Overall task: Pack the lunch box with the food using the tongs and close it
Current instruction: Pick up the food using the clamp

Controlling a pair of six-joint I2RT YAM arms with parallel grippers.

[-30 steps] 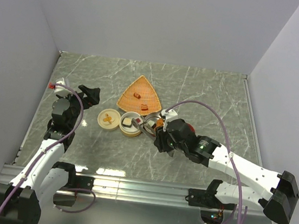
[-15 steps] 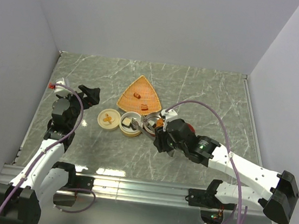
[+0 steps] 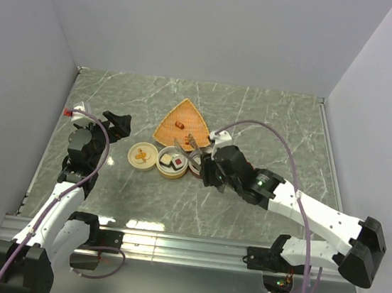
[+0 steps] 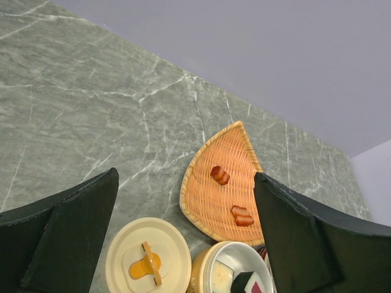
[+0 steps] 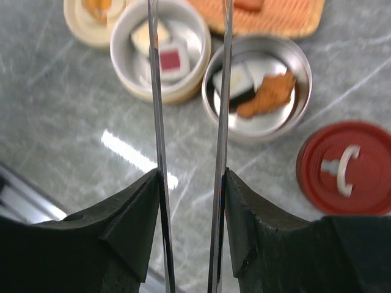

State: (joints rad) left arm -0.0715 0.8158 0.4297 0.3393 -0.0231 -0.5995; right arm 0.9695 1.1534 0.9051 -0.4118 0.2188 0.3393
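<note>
The right gripper (image 5: 190,201) grips the tongs (image 5: 154,91), their two thin arms apart above the white bowl (image 5: 180,94) and the metal bowl (image 5: 305,85) with food (image 5: 269,94) inside, while the left gripper (image 4: 183,238) is wide open and holds nothing

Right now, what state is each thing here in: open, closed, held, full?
left gripper: open, empty.
right gripper: closed on the tongs.
tongs: held, arms apart.
cream container: open, food inside.
metal container: open, food inside.
cream lid: off, lying on the table.
red lid: off, lying on the table.
basket: holds two red pieces.
</note>
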